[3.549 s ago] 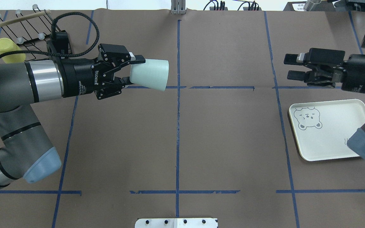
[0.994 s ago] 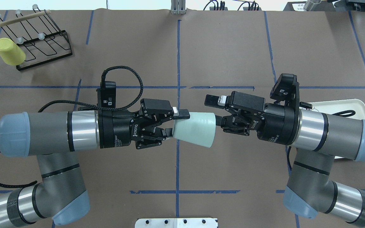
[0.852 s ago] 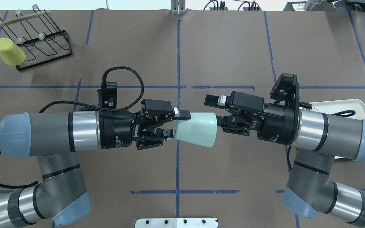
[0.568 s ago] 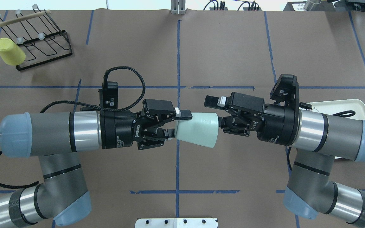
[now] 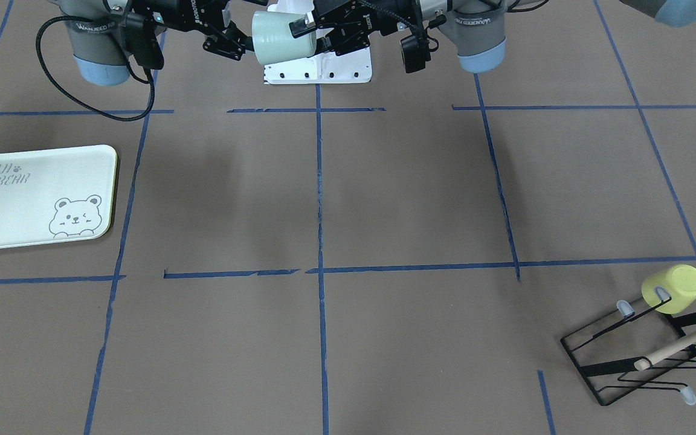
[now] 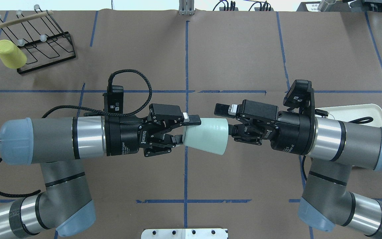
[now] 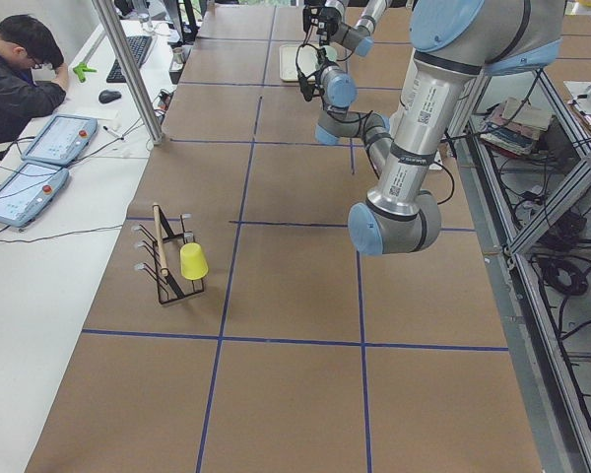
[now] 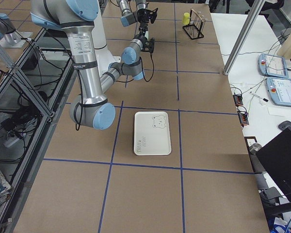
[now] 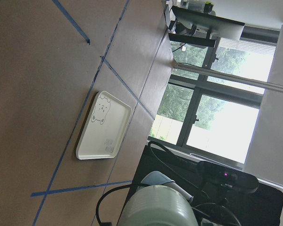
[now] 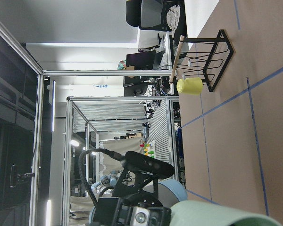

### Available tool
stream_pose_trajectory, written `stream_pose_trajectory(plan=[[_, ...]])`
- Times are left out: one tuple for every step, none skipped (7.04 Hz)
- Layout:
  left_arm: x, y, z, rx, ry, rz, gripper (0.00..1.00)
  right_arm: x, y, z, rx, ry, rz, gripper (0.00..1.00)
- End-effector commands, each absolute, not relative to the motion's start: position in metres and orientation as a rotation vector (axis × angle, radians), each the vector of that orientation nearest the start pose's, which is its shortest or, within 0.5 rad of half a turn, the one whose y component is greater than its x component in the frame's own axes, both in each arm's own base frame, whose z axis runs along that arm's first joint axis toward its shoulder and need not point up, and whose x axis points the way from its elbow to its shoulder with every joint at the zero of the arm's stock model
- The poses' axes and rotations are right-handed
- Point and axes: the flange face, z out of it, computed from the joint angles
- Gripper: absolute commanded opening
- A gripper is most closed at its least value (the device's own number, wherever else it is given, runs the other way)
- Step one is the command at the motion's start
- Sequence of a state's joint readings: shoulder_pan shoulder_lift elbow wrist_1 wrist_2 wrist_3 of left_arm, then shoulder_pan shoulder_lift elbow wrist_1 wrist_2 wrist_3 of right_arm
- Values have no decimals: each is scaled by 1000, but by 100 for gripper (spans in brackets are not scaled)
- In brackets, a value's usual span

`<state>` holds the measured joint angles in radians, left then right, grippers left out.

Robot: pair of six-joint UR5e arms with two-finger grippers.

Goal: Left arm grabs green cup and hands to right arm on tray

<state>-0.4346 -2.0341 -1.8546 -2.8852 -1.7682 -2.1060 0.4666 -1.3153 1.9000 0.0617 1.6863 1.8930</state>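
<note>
The pale green cup (image 6: 207, 136) lies sideways in the air over the table's middle, with its wide mouth toward the right arm. My left gripper (image 6: 186, 130) is shut on its narrow base end. My right gripper (image 6: 224, 119) is open at the cup's mouth: one finger (image 6: 222, 109) is outside the rim and the other sits at the opening. The front view shows the same cup (image 5: 281, 35) between both grippers. The tray (image 6: 373, 111) lies on the table at the right, partly hidden under the right arm, and shows whole in the front view (image 5: 22, 199).
A yellow cup (image 6: 10, 54) hangs on a black wire rack (image 6: 41, 39) at the far left corner. A white mounting plate (image 6: 184, 233) sits at the near edge. Blue tape lines cross the brown table.
Both arms have come from the table's sides to its middle, the left one carrying the cup. In the last second the right gripper stayed at the cup's mouth and began to close.
</note>
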Motion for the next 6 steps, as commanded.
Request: stream_pose_trajectory(plan=[[421, -321, 142, -226, 2063, -398, 28, -351, -310, 220, 88, -2226, 299, 66], [421, -321, 142, -226, 2063, -398, 28, -352, -309, 219, 85, -2227, 295, 51], [421, -321, 142, -228, 2063, -398, 28, -352, -309, 220, 85, -2225, 293, 37], [421, -321, 142, -228, 2063, -398, 28, -353, -308, 219, 82, -2226, 290, 33], [420, -322, 142, -226, 2064, -399, 28, -353, -308, 219, 83, -2227, 287, 30], [419, -321, 142, -226, 2066, -398, 28, -353, -308, 218, 83, -2229, 287, 24]])
